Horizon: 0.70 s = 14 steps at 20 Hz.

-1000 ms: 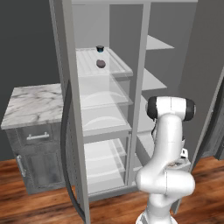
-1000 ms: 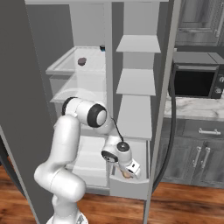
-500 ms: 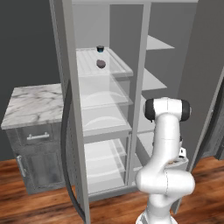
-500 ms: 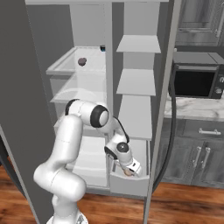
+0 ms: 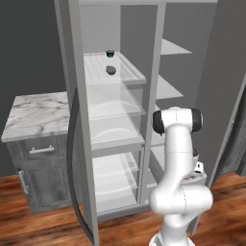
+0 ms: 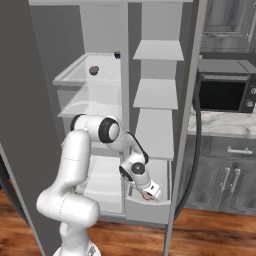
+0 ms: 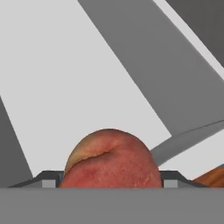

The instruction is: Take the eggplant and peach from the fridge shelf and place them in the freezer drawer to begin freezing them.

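Claw (image 6: pixel 146 196) is low in the freezer drawer (image 6: pixel 150 210), bottom right of the fridge. Peach (image 7: pixel 110 159) sits btwn the two finger tips (image 7: pixel 49 178); in hand view each tip is right beside its flank, peach close up vs pale drawer floor. Can't tell if the tips press on it or just flank it, so grip unclear. Eggplant (image 5: pixel 111 70) on the ridged fridge shelf (image 5: pixel 129 72) up top, near a black cup (image 5: pixel 110 53) w/ blue rim behind it. No readable writing or brand anywhere. Marble tabletop (image 5: pixel 33 113) left of fridge, microwave (image 6: pixel 222 92) on the right.
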Available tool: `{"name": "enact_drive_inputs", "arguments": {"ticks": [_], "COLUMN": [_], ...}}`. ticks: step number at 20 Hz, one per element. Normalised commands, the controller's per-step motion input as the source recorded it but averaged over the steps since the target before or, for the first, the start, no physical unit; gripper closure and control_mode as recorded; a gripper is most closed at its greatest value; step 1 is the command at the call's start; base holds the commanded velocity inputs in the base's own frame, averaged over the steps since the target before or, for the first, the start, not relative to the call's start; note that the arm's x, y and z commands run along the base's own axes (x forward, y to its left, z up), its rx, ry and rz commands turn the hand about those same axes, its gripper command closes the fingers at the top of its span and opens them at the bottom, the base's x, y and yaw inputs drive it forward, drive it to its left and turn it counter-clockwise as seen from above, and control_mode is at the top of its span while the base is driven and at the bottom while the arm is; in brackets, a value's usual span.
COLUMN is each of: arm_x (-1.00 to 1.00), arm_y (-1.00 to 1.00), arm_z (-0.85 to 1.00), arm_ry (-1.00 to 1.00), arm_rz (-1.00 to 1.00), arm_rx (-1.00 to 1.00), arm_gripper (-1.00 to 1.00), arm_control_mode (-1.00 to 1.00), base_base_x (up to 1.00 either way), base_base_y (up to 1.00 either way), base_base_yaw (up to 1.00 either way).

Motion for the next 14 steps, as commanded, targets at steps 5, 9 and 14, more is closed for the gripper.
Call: {"name": "enact_drive_inputs", "arguments": {"ticks": [5, 9, 14], "arm_x": [0.00, 0.00, 0.00], "arm_y": [0.00, 0.04, 0.19], "arm_z": [0.02, 0.26, 0.50], "arm_ry": [0.00, -0.02, -0.02], "arm_rz": [0.00, -0.02, -0.01], "arm_rx": [0.00, 0.00, 0.00], "arm_gripper": [-1.00, -1.00, -1.00], "arm_control_mode": [-1.00, -1.00, -1.00], "base_base_x": [0.00, 0.00, 0.00], "base_base_y": [0.00, 0.00, 0.00], "base_base_yaw": [0.00, 0.00, 0.00]}}
